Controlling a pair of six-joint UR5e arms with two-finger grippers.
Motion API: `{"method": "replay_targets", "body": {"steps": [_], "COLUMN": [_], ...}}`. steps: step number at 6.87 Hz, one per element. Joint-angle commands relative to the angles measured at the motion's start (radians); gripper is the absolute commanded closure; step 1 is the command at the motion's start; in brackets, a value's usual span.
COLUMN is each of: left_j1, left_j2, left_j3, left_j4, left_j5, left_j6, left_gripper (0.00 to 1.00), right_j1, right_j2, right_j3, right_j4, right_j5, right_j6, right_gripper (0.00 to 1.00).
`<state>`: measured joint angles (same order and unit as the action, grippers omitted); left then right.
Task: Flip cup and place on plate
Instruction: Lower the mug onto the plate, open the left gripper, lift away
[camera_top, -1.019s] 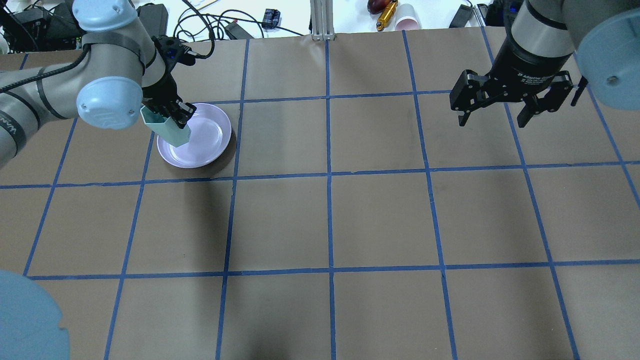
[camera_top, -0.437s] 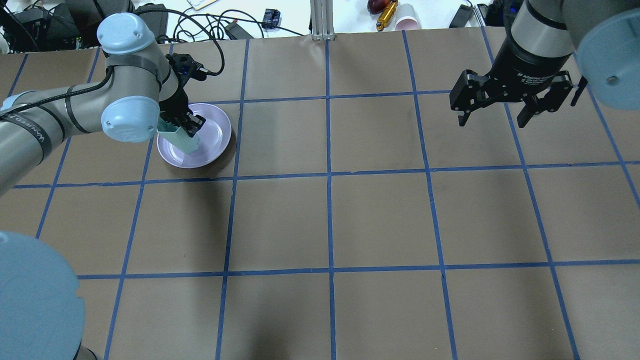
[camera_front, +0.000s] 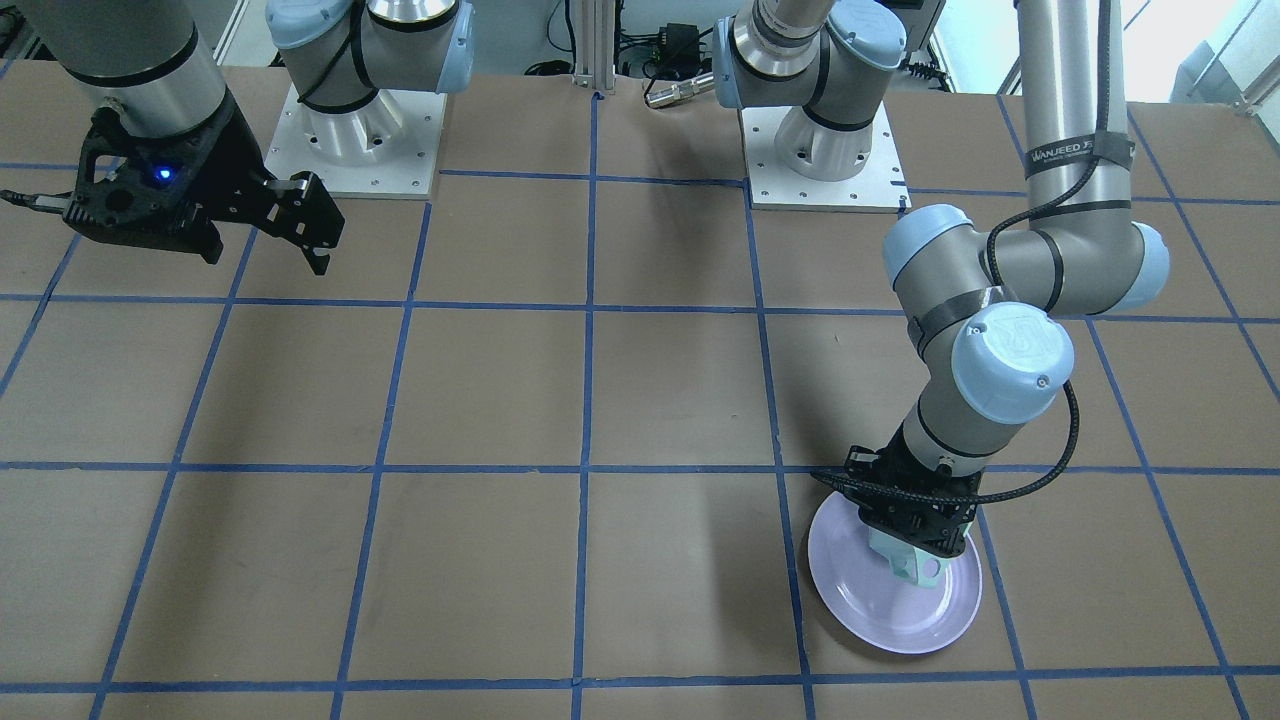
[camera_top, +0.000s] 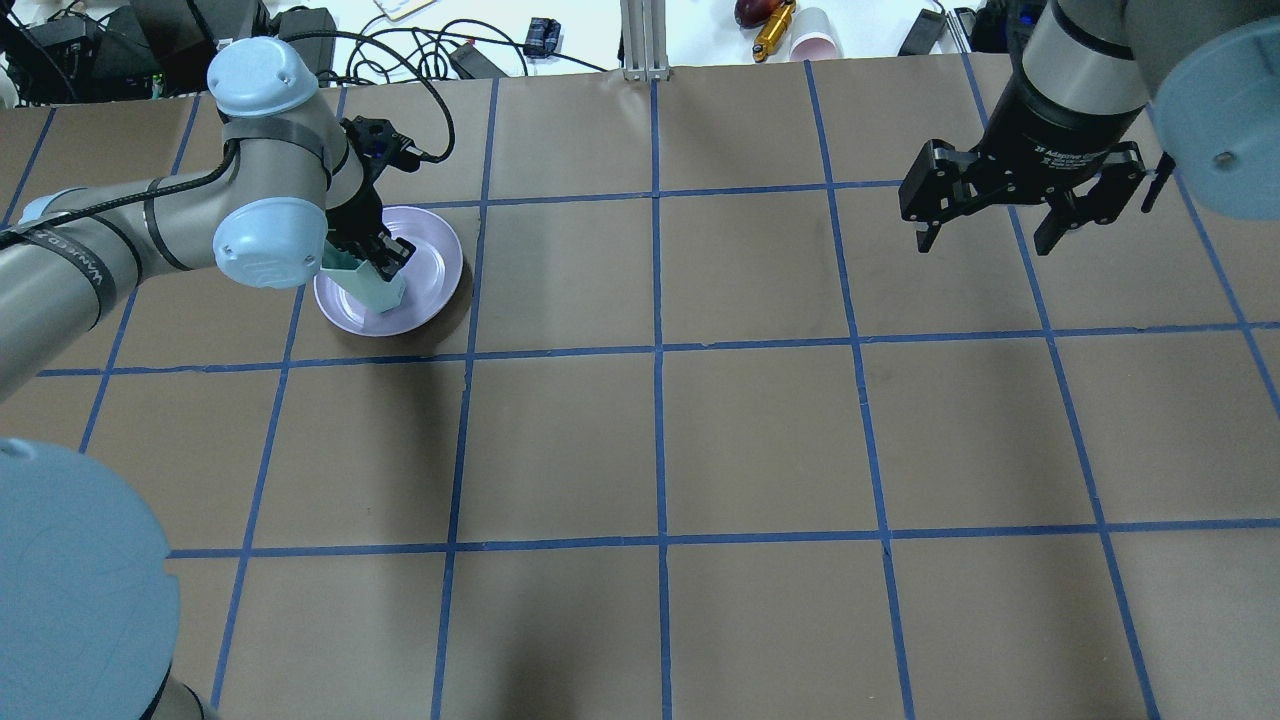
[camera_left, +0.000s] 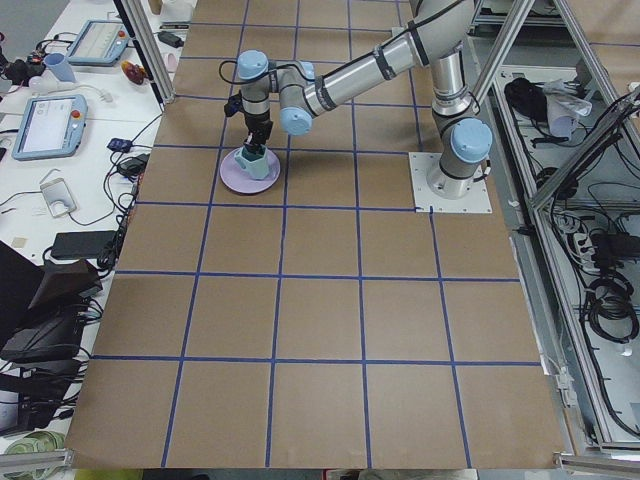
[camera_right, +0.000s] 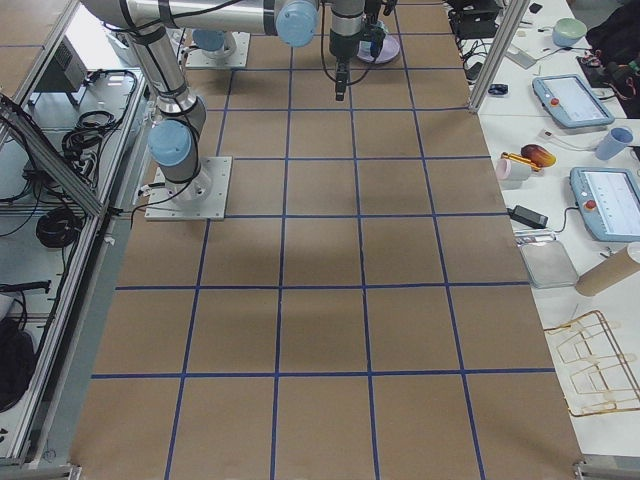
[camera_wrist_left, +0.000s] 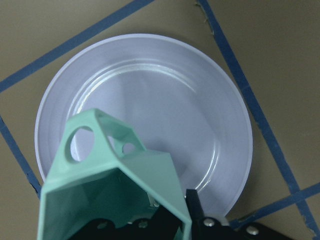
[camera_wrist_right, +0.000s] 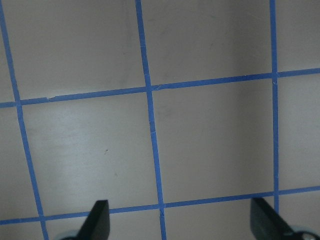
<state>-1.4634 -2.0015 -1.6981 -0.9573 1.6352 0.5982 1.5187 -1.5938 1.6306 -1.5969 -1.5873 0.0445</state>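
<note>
Two grippers show over your desk (camera_top: 760, 430). On the left of the overhead view, the left gripper (camera_top: 372, 255) reaches down over the lavender plate (camera_top: 432, 272), its fingers (camera_wrist_left: 193, 204) clenched on the wall of the mint-green cup (camera_top: 375, 285). You see the cup's mouth turned up toward the wrist camera and its angular handle pointing away, with the body over the plate. Whether its base touches the plate you cannot tell. Far to the right, the right gripper (camera_top: 985, 243) hangs above the gridded desk, well apart from the plate, its fingers spread wide and released.
</note>
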Motion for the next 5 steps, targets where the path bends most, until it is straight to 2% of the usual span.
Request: {"method": "replay_targets", "body": {"steps": [1,3,5], "left_j1": [0.0,0.0,-0.011], "left_j2": [-0.003,0.003,0.044], "left_j3": [0.0,0.0,0.008], "left_j4": [0.0,0.002,-0.009], "left_j5": [0.0,0.0,0.003], "left_j6": [0.003,0.006,0.005], "left_gripper": [0.46,0.25,0.13], "right_j1": [0.0,0.0,0.0], "right_j2": [0.0,0.0,0.0], "right_j3": [0.0,0.0,0.0], "right_j4": [0.0,0.0,0.0], "right_j5": [0.0,0.0,0.0], "right_j6": [0.0,0.0,0.0], "right_gripper": [0.0,0.0,0.0]}}
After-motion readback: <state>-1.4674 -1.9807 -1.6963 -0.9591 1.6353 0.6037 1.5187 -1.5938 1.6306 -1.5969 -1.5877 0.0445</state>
